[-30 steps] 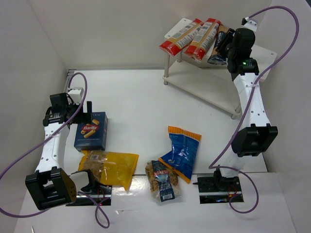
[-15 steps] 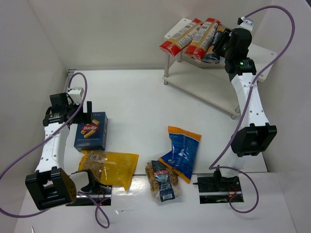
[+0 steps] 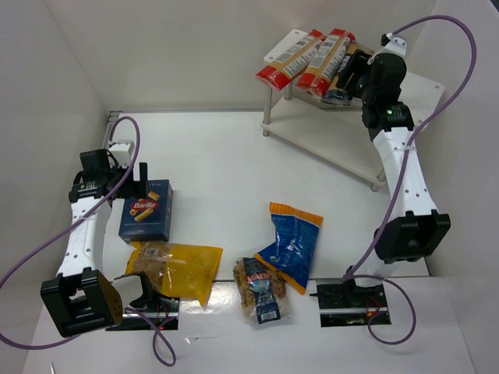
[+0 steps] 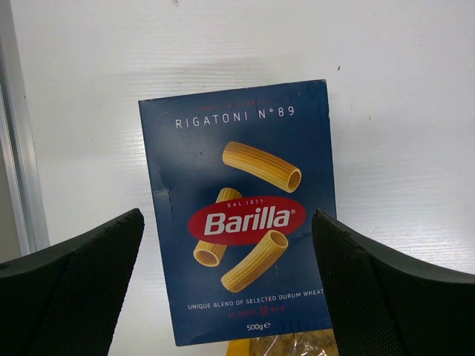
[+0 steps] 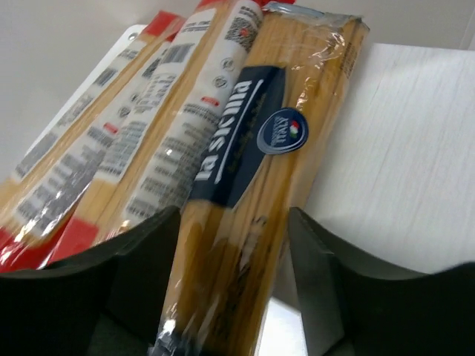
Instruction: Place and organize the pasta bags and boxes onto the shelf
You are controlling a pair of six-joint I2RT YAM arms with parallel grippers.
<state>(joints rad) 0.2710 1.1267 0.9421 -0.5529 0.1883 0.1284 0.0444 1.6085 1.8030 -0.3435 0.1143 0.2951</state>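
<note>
My right gripper (image 3: pixel 352 78) is over the top board of the white shelf (image 3: pixel 421 86), opening around the long tan-and-navy pack (image 3: pixel 341 94). In the right wrist view that pack (image 5: pixel 252 170) runs between my fingers (image 5: pixel 234 274) and lies against the two long red-ended packs (image 5: pixel 148 133) on the shelf board (image 5: pixel 401 148). These two packs (image 3: pixel 290 58) lie side by side on the top board. My left gripper (image 3: pixel 144 181) is open and empty just above the dark blue Barilla box (image 3: pixel 146 212). The box (image 4: pixel 241 215) lies flat between my open fingers (image 4: pixel 230 289).
On the table lie a yellow bag (image 3: pixel 175 266) touching the Barilla box, a blue bag with orange top (image 3: pixel 290 243), and a small clear blue-labelled bag (image 3: pixel 261 290) beside it. The shelf's lower board (image 3: pixel 327 136) is bare. White walls stand left, back and right.
My right gripper has moved slightly left over the shelf top, bringing the tan-and-navy pack up against the red-ended packs. The left arm has not moved.
</note>
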